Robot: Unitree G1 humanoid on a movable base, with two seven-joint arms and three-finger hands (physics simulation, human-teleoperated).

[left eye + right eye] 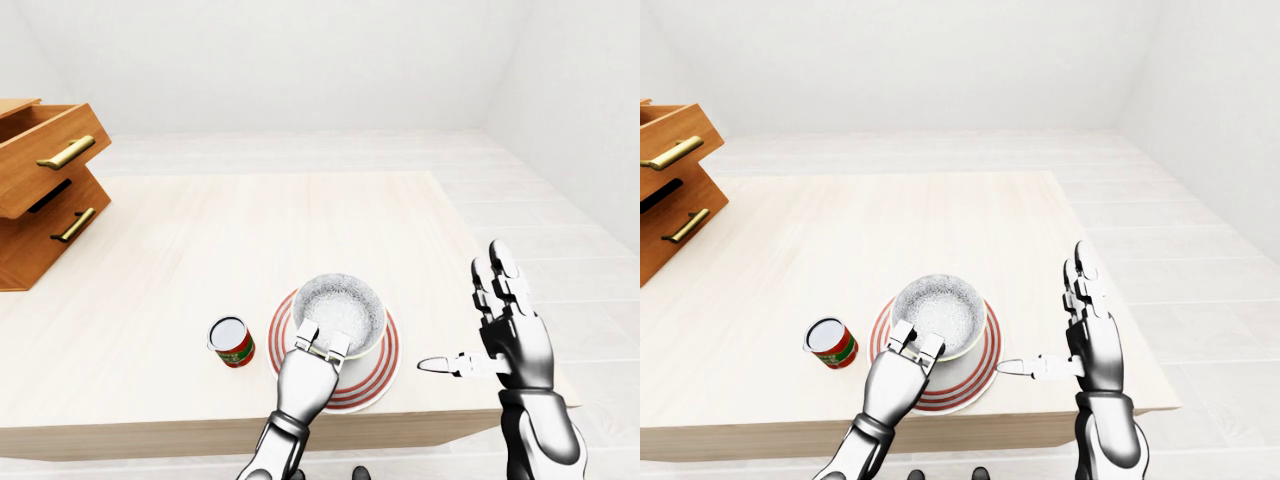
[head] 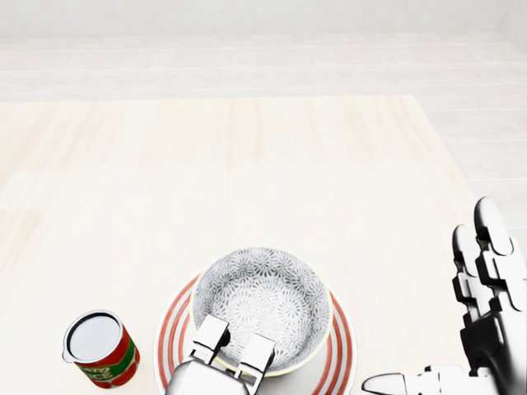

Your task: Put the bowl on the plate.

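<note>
table [image 1: 200,250]: light wood top, filling most of the head view. both eye views show its near edge and right edge.

drawer unit [image 1: 40,200]: wooden, brass handles, top drawer pulled out. it stands at the table's left edge in the eye views. the head view does not include it.

right hand [image 1: 515,340]: raised beside the table's right edge, palm turned toward the view's left. fingers are straight and point up, and the thumb sticks out sideways toward the plate. the hand is open, holds nothing, and is apart from the plate.

left hand [image 1: 305,378]: reaches in from the bottom of the view, back of the hand upward. two fingers [image 2: 210,336] hook over the bowl's near rim. the thumb is hidden under the hand, so it cannot be told whether the rim is clamped.

plate [image 1: 385,365]: white with red rings, lying near the table's near edge.

bowl [image 2: 263,300]: sits upright on the plate, roughly centred, directly above the left hand's fingertips in the view. only the head view resolves its grey flower pattern.

can [image 2: 100,347]: red and green label, upright, just left of the plate and not touching it.
</note>
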